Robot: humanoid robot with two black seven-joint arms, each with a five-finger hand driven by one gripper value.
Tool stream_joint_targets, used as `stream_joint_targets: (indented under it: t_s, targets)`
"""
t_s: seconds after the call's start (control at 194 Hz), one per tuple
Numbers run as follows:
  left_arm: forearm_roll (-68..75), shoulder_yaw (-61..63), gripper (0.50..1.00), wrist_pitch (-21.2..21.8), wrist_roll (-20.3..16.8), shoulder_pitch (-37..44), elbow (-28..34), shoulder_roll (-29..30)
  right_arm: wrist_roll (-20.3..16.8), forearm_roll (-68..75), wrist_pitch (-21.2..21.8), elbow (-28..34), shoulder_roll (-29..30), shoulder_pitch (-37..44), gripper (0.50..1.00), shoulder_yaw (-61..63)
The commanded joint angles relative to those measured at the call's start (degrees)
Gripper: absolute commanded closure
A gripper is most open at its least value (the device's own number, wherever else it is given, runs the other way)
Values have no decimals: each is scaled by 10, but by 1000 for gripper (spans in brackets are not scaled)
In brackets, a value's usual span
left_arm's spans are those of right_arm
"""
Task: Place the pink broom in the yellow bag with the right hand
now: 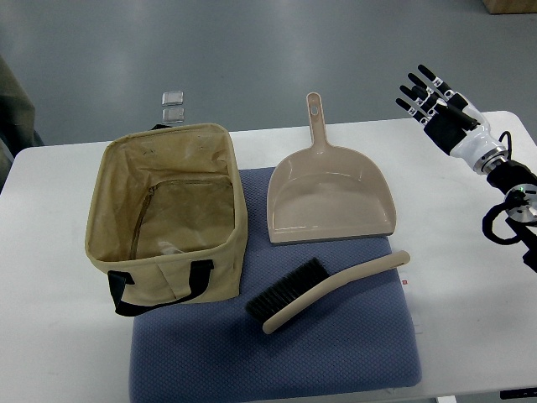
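Observation:
The broom point(336, 290) is a pinkish-beige hand brush with black bristles, lying flat on a blue mat point(277, 353), handle pointing right. The yellowish fabric bag point(168, 210) with black handles stands with its mouth upward at the left, partly on the mat. My right hand point(430, 94) hovers over the table's far right edge, well up and right of the broom, fingers spread and holding nothing. The left arm does not show.
A matching pinkish dustpan point(329, 197) lies on the mat just behind the broom, handle pointing away. The white table point(470, 252) carries the bag, mat, broom and dustpan. Two small clear tiles point(173, 105) lie on the floor beyond the bag.

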Motion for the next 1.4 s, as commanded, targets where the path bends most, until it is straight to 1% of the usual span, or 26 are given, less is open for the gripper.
stream_joint_targets:
  t_s: [0.0, 0.506, 1.394]
  targets:
    - [0, -4, 500, 0, -1, 0, 0, 0, 0, 0, 0, 2, 0, -1, 572, 0]
    - [-4, 0, 500, 0, -3, 2, 6, 0, 0, 0, 7, 2, 0, -1, 572, -3]
    - [-4, 0, 500, 0, -3, 2, 3, 0, 0, -1, 37, 1, -7, 2, 572, 2]
